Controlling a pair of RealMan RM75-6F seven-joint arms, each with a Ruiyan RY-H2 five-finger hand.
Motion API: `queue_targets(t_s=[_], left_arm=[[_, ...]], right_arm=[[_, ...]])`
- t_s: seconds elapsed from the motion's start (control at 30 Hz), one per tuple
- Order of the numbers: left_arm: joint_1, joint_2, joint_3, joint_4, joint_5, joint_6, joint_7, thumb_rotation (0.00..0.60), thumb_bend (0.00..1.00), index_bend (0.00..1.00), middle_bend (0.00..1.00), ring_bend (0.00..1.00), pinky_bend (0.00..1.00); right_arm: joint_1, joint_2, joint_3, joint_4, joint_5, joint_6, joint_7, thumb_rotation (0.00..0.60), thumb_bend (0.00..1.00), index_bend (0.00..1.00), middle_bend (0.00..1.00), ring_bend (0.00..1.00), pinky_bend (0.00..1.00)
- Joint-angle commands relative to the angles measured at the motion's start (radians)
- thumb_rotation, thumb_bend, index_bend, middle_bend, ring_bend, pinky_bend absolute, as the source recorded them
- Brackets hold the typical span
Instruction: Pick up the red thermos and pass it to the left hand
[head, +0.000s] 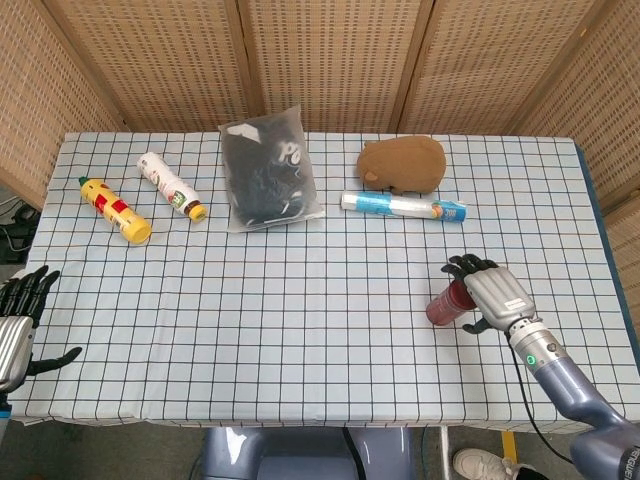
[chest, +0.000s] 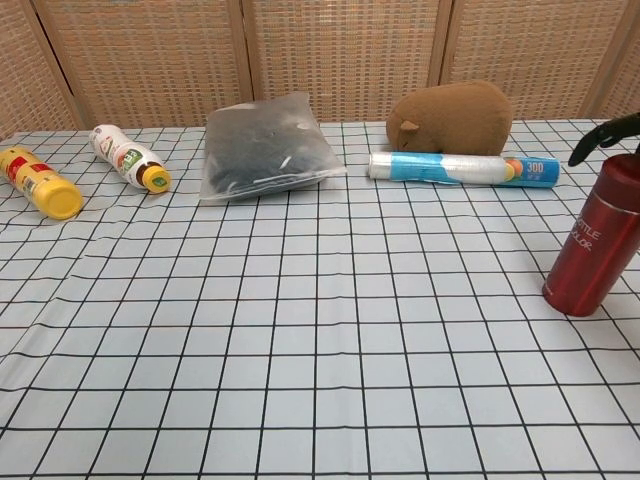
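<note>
The red thermos stands upright at the right of the checked table; in the chest view the thermos is at the right edge. My right hand is against its right side, fingers apart and curved over its top, thumb below it. In the chest view only black fingertips show, just above the cap and not touching it. My left hand hovers open off the table's near left corner, far from the thermos.
Along the back lie a yellow bottle, a white bottle, a dark plastic bag, a brown plush and a blue-white roll. Wicker screens stand behind the table.
</note>
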Motion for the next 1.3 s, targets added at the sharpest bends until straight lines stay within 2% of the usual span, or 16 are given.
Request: queue_targets(t_s=[0.03, 0.13, 0.23, 0.3, 0.37, 0.43, 0.63, 0.87, 1.03, 1.3], left_arm=[[-0.001, 0.002, -0.001, 0.000, -0.004, -0.003, -0.004, 0.600, 0.00, 0.00, 0.00, 0.00, 0.00], [-0.002, 0.003, -0.002, 0.000, -0.006, -0.004, -0.007, 0.600, 0.00, 0.00, 0.00, 0.00, 0.00], [-0.003, 0.004, -0.002, 0.000, -0.008, -0.006, -0.007, 0.600, 0.00, 0.00, 0.00, 0.00, 0.00], [-0.004, 0.003, -0.001, 0.000, -0.008, -0.007, -0.006, 0.600, 0.00, 0.00, 0.00, 0.00, 0.00], [-0.004, 0.002, -0.001, 0.000, -0.008, -0.008, -0.002, 0.600, 0.00, 0.00, 0.00, 0.00, 0.00], [-0.005, 0.000, 0.000, -0.001, -0.010, -0.010, 0.002, 0.600, 0.00, 0.00, 0.00, 0.00, 0.00], [-0.009, -0.003, 0.000, 0.000, -0.015, -0.017, 0.005, 0.600, 0.00, 0.00, 0.00, 0.00, 0.00], [-0.039, 0.001, -0.011, 0.009, -0.024, -0.066, -0.048, 0.600, 0.00, 0.00, 0.00, 0.00, 0.00], [-0.116, -0.012, -0.053, 0.045, 0.004, -0.139, -0.193, 0.600, 0.00, 0.00, 0.00, 0.00, 0.00], [-0.262, -0.074, -0.094, 0.106, 0.067, -0.272, -0.436, 0.600, 0.00, 0.00, 0.00, 0.00, 0.00]], right_arm=[[0.031, -0.023, -0.009, 0.011, 0.069, -0.010, -0.051, 0.600, 0.27, 0.24, 0.22, 0.17, 0.29], [0.041, -0.031, -0.013, 0.023, 0.095, -0.006, -0.071, 0.600, 0.31, 0.30, 0.27, 0.22, 0.36], [0.049, -0.046, -0.015, 0.041, 0.121, -0.009, -0.064, 0.600, 0.38, 0.38, 0.33, 0.32, 0.50], [0.049, -0.051, -0.010, 0.044, 0.122, -0.008, -0.037, 0.600, 0.45, 0.48, 0.42, 0.45, 0.61], [0.047, -0.058, -0.005, 0.052, 0.113, 0.000, -0.009, 0.600, 0.51, 0.56, 0.50, 0.56, 0.66], [0.047, -0.059, -0.002, 0.053, 0.109, -0.004, 0.018, 0.600, 0.56, 0.60, 0.54, 0.61, 0.68], [0.050, -0.035, 0.009, 0.032, 0.098, -0.004, 0.064, 0.600, 0.61, 0.63, 0.56, 0.62, 0.68], [0.086, 0.054, 0.059, -0.094, 0.107, -0.003, 0.074, 0.600, 0.63, 0.63, 0.56, 0.63, 0.68], [0.158, 0.102, 0.108, -0.195, 0.170, -0.011, 0.017, 0.600, 0.64, 0.63, 0.56, 0.63, 0.68], [0.321, 0.125, 0.149, -0.317, 0.398, 0.023, -0.143, 0.600, 0.64, 0.63, 0.56, 0.63, 0.68]])
